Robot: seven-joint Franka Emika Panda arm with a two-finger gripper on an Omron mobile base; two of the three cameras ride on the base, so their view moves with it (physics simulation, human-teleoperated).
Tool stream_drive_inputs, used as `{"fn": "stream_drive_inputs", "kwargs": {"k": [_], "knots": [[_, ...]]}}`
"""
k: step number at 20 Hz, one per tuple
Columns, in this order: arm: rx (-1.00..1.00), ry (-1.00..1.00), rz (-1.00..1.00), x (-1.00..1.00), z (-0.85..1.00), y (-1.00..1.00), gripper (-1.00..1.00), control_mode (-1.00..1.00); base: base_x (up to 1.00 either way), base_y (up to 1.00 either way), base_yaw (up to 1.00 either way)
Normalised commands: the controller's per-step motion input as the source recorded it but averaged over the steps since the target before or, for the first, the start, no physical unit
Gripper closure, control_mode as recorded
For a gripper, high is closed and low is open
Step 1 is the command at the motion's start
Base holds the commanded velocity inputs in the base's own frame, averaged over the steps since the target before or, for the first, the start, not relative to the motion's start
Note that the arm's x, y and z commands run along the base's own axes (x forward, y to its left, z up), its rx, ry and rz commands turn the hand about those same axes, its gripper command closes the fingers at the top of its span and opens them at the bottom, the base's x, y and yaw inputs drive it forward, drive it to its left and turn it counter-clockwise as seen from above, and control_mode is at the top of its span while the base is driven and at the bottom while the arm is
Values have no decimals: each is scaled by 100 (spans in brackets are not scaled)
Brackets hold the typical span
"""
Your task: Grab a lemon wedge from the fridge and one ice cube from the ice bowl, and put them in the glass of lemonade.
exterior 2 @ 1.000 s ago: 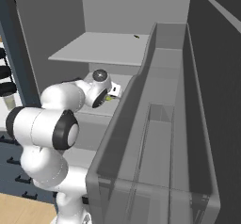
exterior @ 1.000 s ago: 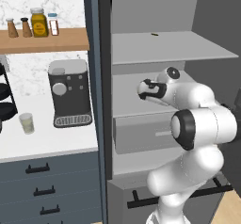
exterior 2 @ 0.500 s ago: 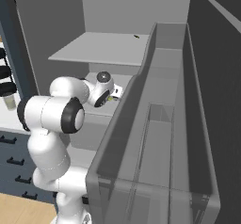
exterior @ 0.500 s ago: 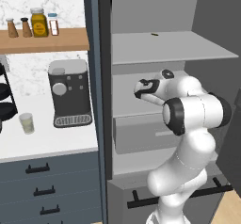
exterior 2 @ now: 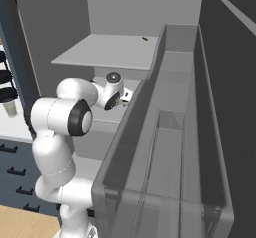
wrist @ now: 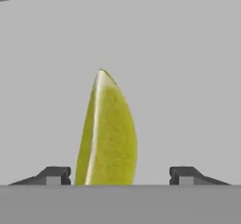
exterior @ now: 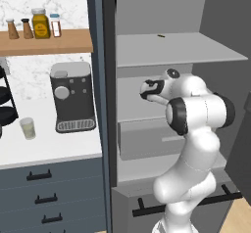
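One yellow-green lemon wedge [wrist: 107,133] stands upright between the spread fingertips of the dark two-finger gripper [wrist: 120,176]. Neither tip touches it. White arm reaches into the open dark grey fridge [exterior: 206,46].

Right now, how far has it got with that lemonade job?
Early days. The fridge stands open and the arm has reached inside. In the hand view the pincer is open, its tips either side of the lemon wedge, not closed on it. Still to do: grip the wedge, carry it to the glass of lemonade on the counter, then fetch an ice cube.
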Motion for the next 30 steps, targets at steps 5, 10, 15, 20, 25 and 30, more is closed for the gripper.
{"fn": "stream_drive_inputs", "kwargs": {"k": [5, 10, 15, 20, 25, 30], "knots": [[0, 5, 0, 0, -40, 0, 100, -100, 0, 0, 0], [0, 0, 0, -19, -54, 0, 100, -100, 0, 0, 0], [0, 0, 0, -90, -22, -9, 100, -100, 0, 0, 0], [0, 0, 0, -100, 0, -6, 100, -100, 0, 0, 0], [0, 2, 0, -100, 14, 0, 100, -100, 0, 0, 0], [0, 0, 0, -100, 44, 0, 100, -100, 0, 0, 0]]}}
